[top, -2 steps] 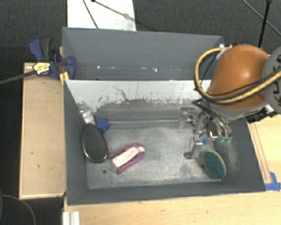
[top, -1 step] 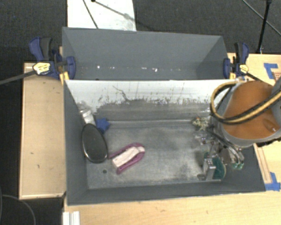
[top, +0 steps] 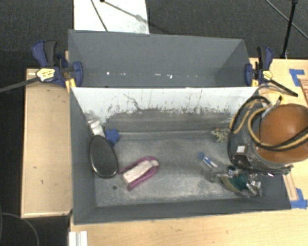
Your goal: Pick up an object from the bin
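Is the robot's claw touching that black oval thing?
No; the gripper is at the right end of the bin, while the black oval object lies far left.

Bin: the grey metal bin has a flat mid-grey floor, and its far inner wall is paler, streaked with dark scratches.
Oval: the smooth black oval thing is glossy black with a pale sheen.
Packet: the purple-and-white oblong thing is purple round the edge and whitish within.
Scrap: the small blue piece is plain deep blue.
Stick: the small blue-and-clear thing is bright blue.
My cover: the domed wrist cover is orange-brown, with black and yellow cables looped across it.
My end effector: dark grey metal, with a teal-green patch on it.
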`<state>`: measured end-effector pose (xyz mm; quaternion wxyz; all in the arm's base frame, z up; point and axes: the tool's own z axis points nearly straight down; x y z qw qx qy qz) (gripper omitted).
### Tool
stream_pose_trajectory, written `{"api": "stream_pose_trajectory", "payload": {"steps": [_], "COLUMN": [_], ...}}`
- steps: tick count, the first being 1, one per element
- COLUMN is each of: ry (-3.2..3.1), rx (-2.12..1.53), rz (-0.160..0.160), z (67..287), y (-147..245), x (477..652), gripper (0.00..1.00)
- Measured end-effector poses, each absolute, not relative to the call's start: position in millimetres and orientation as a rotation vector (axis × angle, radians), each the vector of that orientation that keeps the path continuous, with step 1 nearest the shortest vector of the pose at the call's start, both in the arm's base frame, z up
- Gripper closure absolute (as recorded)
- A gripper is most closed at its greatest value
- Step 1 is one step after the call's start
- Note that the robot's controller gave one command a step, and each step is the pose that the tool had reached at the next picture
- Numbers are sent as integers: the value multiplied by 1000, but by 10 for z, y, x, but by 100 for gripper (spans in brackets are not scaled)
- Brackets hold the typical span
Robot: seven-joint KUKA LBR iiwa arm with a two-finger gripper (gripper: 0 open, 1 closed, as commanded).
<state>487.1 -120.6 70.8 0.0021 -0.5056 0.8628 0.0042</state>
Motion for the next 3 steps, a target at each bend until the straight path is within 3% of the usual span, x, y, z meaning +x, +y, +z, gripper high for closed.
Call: {"api": "stream_pose_trajectory", "payload": {"steps": [1,2,3], "ry": [2730,2742,2446], "rx": [-1539,-1546,-1963], "rz": [38,31,-6], "z": [855,832,2280], "y": [-1362,-1425,-1341], "x": [5806,5759,5578], "gripper": [0,100,100]}}
